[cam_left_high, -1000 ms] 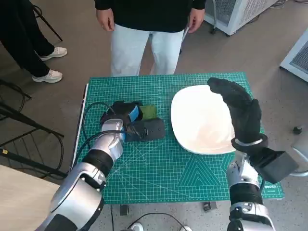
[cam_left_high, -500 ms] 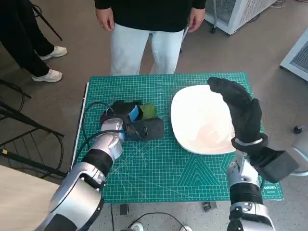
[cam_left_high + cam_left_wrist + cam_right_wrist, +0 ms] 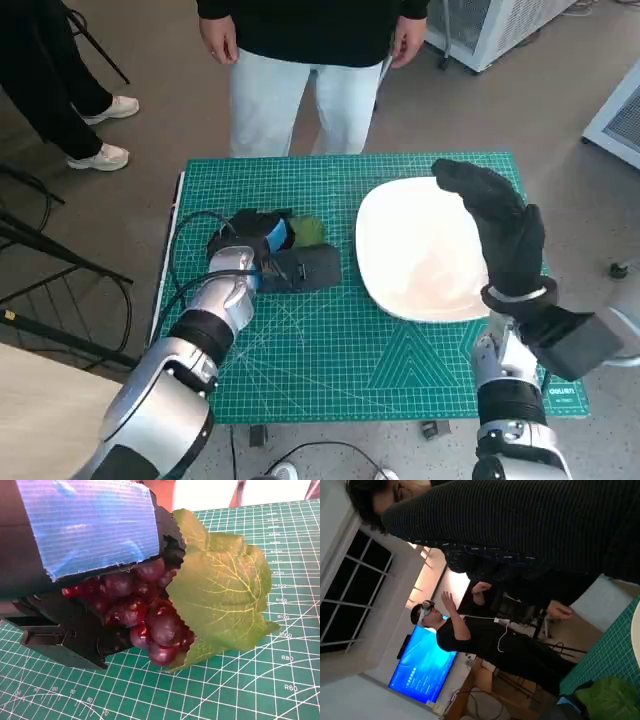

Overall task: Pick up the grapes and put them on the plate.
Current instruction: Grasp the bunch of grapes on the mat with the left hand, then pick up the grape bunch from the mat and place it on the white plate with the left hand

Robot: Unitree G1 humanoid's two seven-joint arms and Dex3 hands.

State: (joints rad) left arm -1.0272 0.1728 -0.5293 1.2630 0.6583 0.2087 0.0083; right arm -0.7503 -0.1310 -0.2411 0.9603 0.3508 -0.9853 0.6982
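Green mat from the head cam: my left hand sits over the grapes, left of the plate; right hand hovers over the plate, fingers loosely extended, holding nothing. Left wrist cam shows fingers wrapped around the bunch, still resting on the mat, leaf sticking out. Right wrist cam: mostly people and the room.

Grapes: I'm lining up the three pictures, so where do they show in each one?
Head view: grapes left of the plate, under the left robot hand.
Left wrist view: centre, dark berries and green leaf.
Right wrist view: only the green leaf, lower corner.
Shared landmark: green mat.
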